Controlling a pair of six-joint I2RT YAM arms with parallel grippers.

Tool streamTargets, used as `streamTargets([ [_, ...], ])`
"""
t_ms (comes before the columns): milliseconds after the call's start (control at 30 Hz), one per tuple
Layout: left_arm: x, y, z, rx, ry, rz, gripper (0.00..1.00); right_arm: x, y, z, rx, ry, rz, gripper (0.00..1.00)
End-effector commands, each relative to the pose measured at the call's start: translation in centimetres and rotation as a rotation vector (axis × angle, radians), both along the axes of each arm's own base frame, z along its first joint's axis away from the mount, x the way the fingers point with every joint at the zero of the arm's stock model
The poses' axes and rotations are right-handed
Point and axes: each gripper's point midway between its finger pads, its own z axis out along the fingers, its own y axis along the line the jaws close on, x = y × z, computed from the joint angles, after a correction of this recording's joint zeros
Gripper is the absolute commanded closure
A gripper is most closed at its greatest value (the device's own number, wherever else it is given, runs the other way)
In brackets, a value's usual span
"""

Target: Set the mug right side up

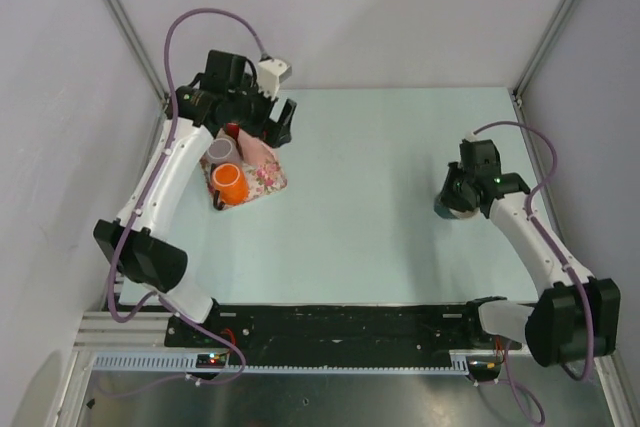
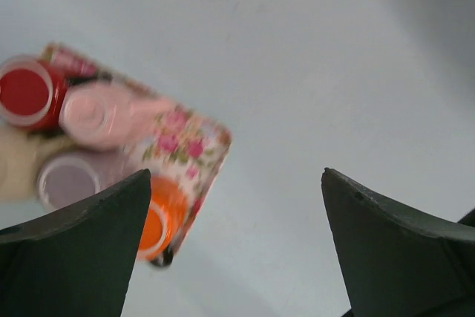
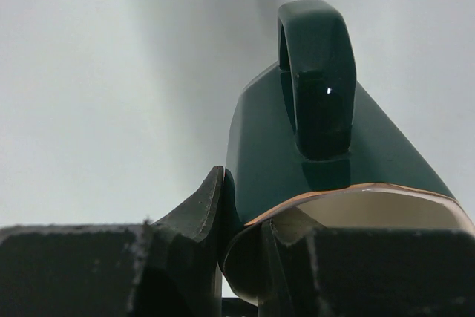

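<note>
Mug (image 3: pixel 267 146) pinched at rim, right fingers (image 3: pixel 194 217)

The mug (image 3: pixel 271 154) is dark green outside, cream inside; the tray (image 2: pixel 185 142) shows pink roses; one cup (image 2: pixel 162 217) is orange.

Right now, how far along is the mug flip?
Done: right hand clamps the green mug by its rim, one finger inside. In hand: the turn; the views don't settle whether it's upright. Left: set down, release. Left hand is open near the tray.

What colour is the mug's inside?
Cream, inside the dark green mug; right wrist view shows it best.
</note>
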Motion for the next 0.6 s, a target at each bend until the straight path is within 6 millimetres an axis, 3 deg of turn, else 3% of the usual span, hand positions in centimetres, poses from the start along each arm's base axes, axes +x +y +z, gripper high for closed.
streamTargets([
  [0,0.0,5.9,-2.5,0.196,-0.023,0.142,0.00,-0.6,-5.4,-1.2,-0.244,0.119,-0.057,1.00],
  [167,-0.9,11.4,-8.2,0.240,0.141,0.311,0.02,-0.6,-7.4,-3.9,-0.320,0.232,-0.080,1.00],
  [433,-2.8,16.7,-14.9,0.335,0.211,0.444,0.18,0.4,-7.9,-6.3,-0.304,0.289,-0.085,1.00],
  [500,-3.2,17.5,-16.3,0.357,0.228,0.464,0.26,0.6,-7.8,-6.2,-0.290,0.285,-0.083,0.92],
  [567,-3.6,18.1,-17.4,0.376,0.241,0.470,0.32,0.6,-7.5,-5.9,-0.275,0.283,-0.077,0.74],
])
